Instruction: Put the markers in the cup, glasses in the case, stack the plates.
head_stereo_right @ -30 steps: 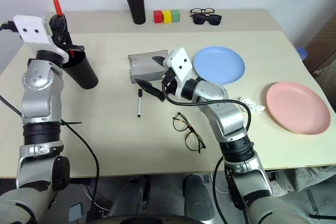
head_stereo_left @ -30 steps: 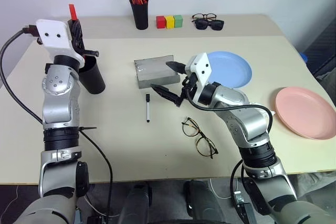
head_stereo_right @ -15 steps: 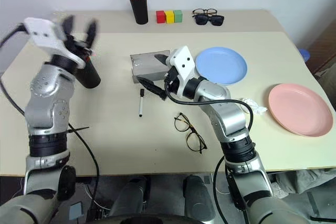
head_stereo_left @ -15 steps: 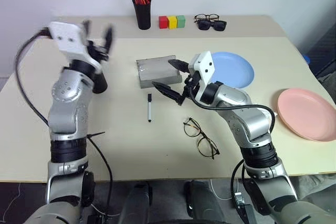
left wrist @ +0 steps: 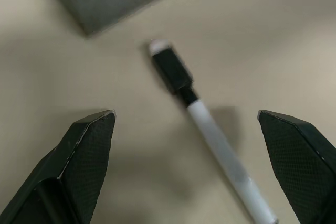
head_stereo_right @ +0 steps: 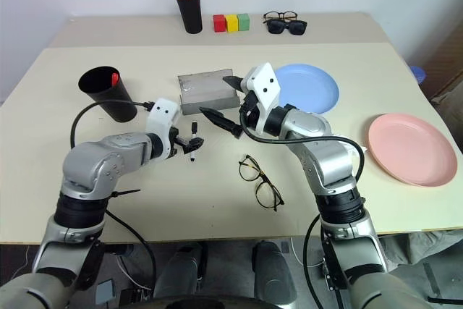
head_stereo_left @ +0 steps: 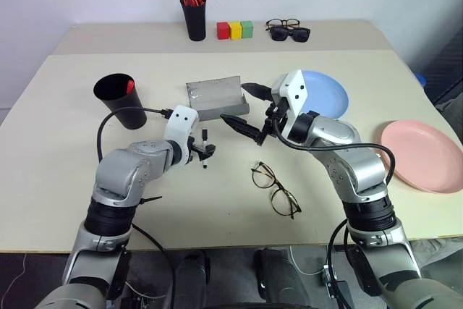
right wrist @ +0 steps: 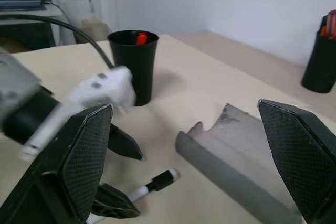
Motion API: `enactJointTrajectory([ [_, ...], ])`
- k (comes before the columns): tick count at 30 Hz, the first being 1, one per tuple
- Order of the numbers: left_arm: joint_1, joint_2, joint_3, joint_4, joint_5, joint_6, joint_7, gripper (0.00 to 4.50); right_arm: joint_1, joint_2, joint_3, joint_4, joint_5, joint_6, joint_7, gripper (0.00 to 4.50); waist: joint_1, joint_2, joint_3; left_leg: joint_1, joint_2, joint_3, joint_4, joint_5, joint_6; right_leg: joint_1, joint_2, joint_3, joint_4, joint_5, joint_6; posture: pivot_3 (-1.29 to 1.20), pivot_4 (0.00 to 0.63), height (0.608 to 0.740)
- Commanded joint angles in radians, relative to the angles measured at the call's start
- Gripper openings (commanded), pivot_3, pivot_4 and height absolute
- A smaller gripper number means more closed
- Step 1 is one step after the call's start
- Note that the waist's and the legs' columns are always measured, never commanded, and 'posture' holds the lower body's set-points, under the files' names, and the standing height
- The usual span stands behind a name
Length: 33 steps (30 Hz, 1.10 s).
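— Two grippers, how do they stand?
— Both spread wide and holding nothing. The left gripper (head_stereo_left: pixel 205 147) hangs low over the white marker (head_stereo_left: pixel 205 145) at frame centre-left, one finger on each side of it; from its wrist the black cap and white barrel lie on the table (head_stereo_left: pixel 65 150) between the fingers (left wrist: pixel 84 156), untouched. The right gripper (head_stereo_left: pixel 246 106) hovers just above centre, over the near right corner of the case (head_stereo_left: pixel 215 97).
— And nearest the camera?
— The glasses (head_stereo_left: pixel 275 189), open on the table, lower centre-right, apart from both grippers.
— The plates?
— Not stacked. The pink plate (head_stereo_left: pixel 425 154) sits at the right edge; the blue plate (head_stereo_left: pixel 329 94) is farther back, partly behind the right arm.
— The red marker?
— Its tip (head_stereo_left: pixel 129 85) shows inside the cup (head_stereo_left: pixel 119 100), upper left.
— Farthest back?
— A pen cup (head_stereo_left: pixel 193 14), three blocks (head_stereo_left: pixel 234 30), and two more pairs of glasses (head_stereo_left: pixel 287 30).
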Motion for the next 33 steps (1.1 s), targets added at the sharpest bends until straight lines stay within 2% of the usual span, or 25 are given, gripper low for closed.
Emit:
enactJointTrajectory([
  [1, -0.022, -0.033, -0.006, 0.043, 0.017, -0.004, -0.003, 3.77, 0.009, -0.006, 0.015, -0.064, 0.011, 0.0, 0.012, 4.5, 0.001, 0.0, 0.0, 0.0, 0.0, 0.0, 0.0, 0.0, 0.0, 0.0, 0.0, 0.0, 0.0, 0.0, 0.0, 0.0, 0.15, 0.74],
  [5, -0.032, -0.045, -0.013, 0.07, 0.04, -0.021, -0.007, 1.79, 0.017, -0.009, 0.017, -0.073, 0.01, 0.005, 0.014, 4.5, 0.003, 0.0, 0.0, 0.0, 0.0, 0.0, 0.0, 0.0, 0.0, 0.001, 0.0, 0.0, 0.0, 0.0, 0.0, 0.0, 0.15, 0.74],
  [8, -0.03, -0.008, -0.044, 0.065, 0.076, -0.092, -0.032, 0.22, 0.026, -0.018, 0.022, -0.081, 0.008, 0.009, 0.02, 4.5, 0.005, 0.0, 0.0, 0.0, 0.0, 0.0, 0.0, 0.0, 0.0, 0.001, -0.001, 0.0, 0.0, 0.0, 0.0, 0.0, 0.15, 0.74],
  [9, -0.014, 0.012, -0.013, 0.03, 0.077, -0.168, -0.056, 0.09, 0.03, -0.023, 0.022, -0.083, 0.005, 0.008, 0.021, 4.5, 0.005, 0.0, 0.0, 0.0, 0.0, 0.0, 0.0, 0.0, 0.0, 0.001, -0.001, 0.0, -0.001, 0.0, 0.0, 0.0, 0.15, 0.74],
  [11, 0.008, 0.032, 0.031, -0.009, 0.076, -0.262, -0.086, 0.09, 0.034, -0.029, 0.02, -0.085, 0.001, 0.007, 0.021, 4.5, 0.001, 0.0, 0.0, 0.0, 0.0, 0.0, 0.0, 0.0, 0.0, 0.0, -0.001, 0.0, -0.001, 0.0, 0.0, 0.0, 0.15, 0.74],
  [13, 0.047, 0.063, 0.084, -0.078, 0.081, -0.433, -0.136, 0.09, 0.037, -0.036, 0.015, -0.085, 0.004, 0.007, 0.019, 4.5, -0.002, 0.0, 0.0, 0.0, 0.0, 0.0, 0.0, 0.0, 0.0, 0.0, -0.001, 0.0, -0.001, 0.0, 0.0, 0.0, 0.15, 0.74],
  [16, 0.098, 0.069, 0.242, -0.182, 0.019, -0.675, -0.221, 0.09, 0.039, -0.045, 0.011, -0.083, 0.009, 0.007, 0.022, 4.5, 0.001, 0.0, 0.0, 0.0, 0.0, 0.001, -0.001, 0.0, 0.0, -0.001, -0.001, 0.0, -0.001, 0.0, -0.001, 0.0, 0.15, 0.74],
  [18, -0.007, 0.039, 0.392, -0.093, 0.017, -0.724, -0.078, 0.09, 0.033, -0.041, 0.02, -0.072, 0.01, 0.001, 0.03, 4.5, 0.007, 0.0, 0.0, -0.001, 0.0, 0.001, -0.001, 0.0, 0.0, -0.001, -0.001, 0.0, -0.001, 0.0, -0.001, 0.0, 0.15, 0.74],
  [19, -0.059, 0.043, 0.431, -0.031, 0.063, -0.753, 0.006, 0.09, 0.026, -0.034, 0.026, -0.066, 0.011, -0.003, 0.033, 4.5, 0.011, 0.0, 0.0, -0.001, 0.0, 0.001, 0.0, 0.0, 0.0, 0.0, -0.001, 0.0, -0.001, 0.0, -0.001, 0.0, 0.15, 0.74],
  [21, -0.106, 0.069, 0.442, 0.055, 0.158, -0.822, 0.09, 0.09, 0.016, -0.021, 0.034, -0.055, 0.012, -0.007, 0.038, 4.5, 0.017, 0.0, 0.0, -0.001, 0.0, 0.0, 0.001, 0.0, 0.0, 0.001, -0.001, -0.001, -0.002, 0.0, 0.0, 0.0, 0.15, 0.74],
  [25, -0.127, 0.114, 0.435, 0.208, 0.284, -1.008, 0.156, 0.09, -0.002, 0.003, 0.049, -0.039, 0.01, -0.017, 0.048, 4.5, 0.023, 0.0, 0.0, 0.0, -0.001, 0.002, 0.0, 0.0, 0.0, 0.001, -0.001, 0.0, -0.002, 0.0, 0.0, 0.0, 0.15, 0.74],
  [33, -0.116, 0.055, 0.424, 0.418, 0.272, -1.21, 0.131, 0.09, 0.003, 0.024, 0.065, -0.048, 0.006, -0.02, 0.046, 4.5, 0.028, -0.001, 0.0, -0.001, -0.001, 0.001, 0.001, 0.0, 0.0, 0.0, -0.002, -0.001, -0.002, 0.0, 0.0, 0.0, 0.15, 0.74],
])
